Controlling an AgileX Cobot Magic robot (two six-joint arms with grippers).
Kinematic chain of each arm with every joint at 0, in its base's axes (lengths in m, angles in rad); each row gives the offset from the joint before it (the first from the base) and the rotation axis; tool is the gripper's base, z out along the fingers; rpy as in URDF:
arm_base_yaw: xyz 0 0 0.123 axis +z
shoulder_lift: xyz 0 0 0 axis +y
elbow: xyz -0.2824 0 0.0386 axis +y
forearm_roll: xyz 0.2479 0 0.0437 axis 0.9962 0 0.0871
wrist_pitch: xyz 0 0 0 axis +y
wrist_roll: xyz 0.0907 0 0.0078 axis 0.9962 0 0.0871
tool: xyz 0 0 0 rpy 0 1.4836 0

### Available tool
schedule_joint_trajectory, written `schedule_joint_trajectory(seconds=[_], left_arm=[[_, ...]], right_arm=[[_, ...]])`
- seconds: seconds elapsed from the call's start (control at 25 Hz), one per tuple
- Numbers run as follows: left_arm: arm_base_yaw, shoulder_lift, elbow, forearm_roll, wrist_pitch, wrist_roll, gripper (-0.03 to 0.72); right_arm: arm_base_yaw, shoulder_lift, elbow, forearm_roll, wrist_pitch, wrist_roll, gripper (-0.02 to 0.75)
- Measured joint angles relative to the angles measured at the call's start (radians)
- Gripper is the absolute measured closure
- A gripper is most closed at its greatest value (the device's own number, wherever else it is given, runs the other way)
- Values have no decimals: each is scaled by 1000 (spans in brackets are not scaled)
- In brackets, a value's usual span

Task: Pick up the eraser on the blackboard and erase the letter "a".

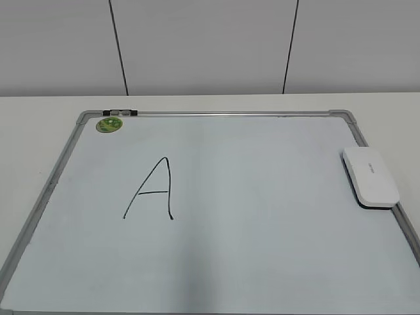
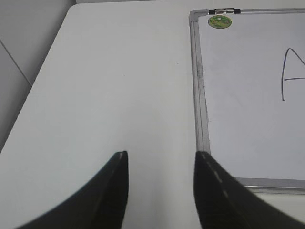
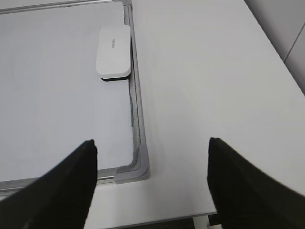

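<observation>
The white eraser (image 1: 371,177) lies flat at the right edge of the whiteboard (image 1: 262,223), dark felt down. It also shows in the right wrist view (image 3: 113,52), far ahead of my open, empty right gripper (image 3: 152,141), which hovers over the board's near right corner (image 3: 134,171). My open, empty left gripper (image 2: 161,153) is over the bare table just left of the board's frame (image 2: 199,95). A large capital "A" (image 1: 152,190) is drawn left of the board's middle; part of it shows in the left wrist view (image 2: 291,74). No small "a" is in view. Neither gripper shows in the exterior view.
A round green magnet (image 1: 109,124) sits at the board's far left corner, also in the left wrist view (image 2: 219,21), next to a metal clip (image 1: 120,112). White table (image 1: 39,131) surrounds the board; its front edge (image 3: 190,217) is near the right gripper.
</observation>
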State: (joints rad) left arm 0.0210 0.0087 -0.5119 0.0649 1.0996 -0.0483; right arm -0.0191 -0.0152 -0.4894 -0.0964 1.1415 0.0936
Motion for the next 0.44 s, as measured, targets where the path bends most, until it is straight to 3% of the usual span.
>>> schedule_joint_trajectory(seconds=[0.44], left_arm=[[0, 0, 0, 0, 0, 0, 372]], right_arm=[[0, 0, 0, 0, 0, 0, 202]])
